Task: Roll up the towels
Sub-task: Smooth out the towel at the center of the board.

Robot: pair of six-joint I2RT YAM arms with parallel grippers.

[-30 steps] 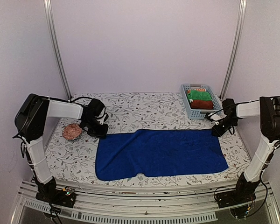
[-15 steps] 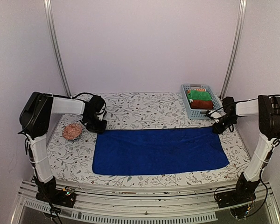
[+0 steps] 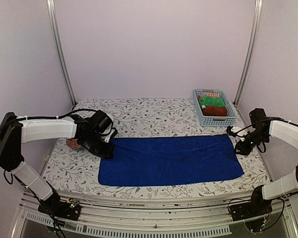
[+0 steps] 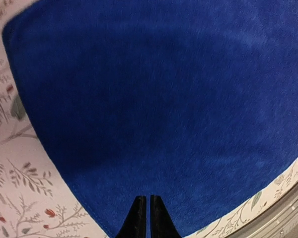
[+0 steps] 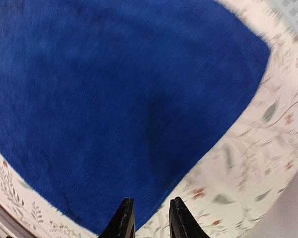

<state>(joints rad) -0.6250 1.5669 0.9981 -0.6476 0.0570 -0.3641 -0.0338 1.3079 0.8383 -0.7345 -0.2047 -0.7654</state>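
My left pincer (image 4: pixel 143 198), tips together, hovers at the left end of the blue towel (image 3: pixel 171 159), spread flat on the surface (image 3: pixel 154 119) for rolling. My right pincer (image 5: pixel 151 201) stands apart, empty, over the right end. The brick-red towel (image 3: pixel 214 111) sits in the basket (image 3: pixel 233 117).

Floral table (image 3: pixel 154 116), blue basket (image 3: pixel 216 122) holding green cloth (image 3: pixel 212 102); orange patterned cloth (image 3: pixel 211 94)
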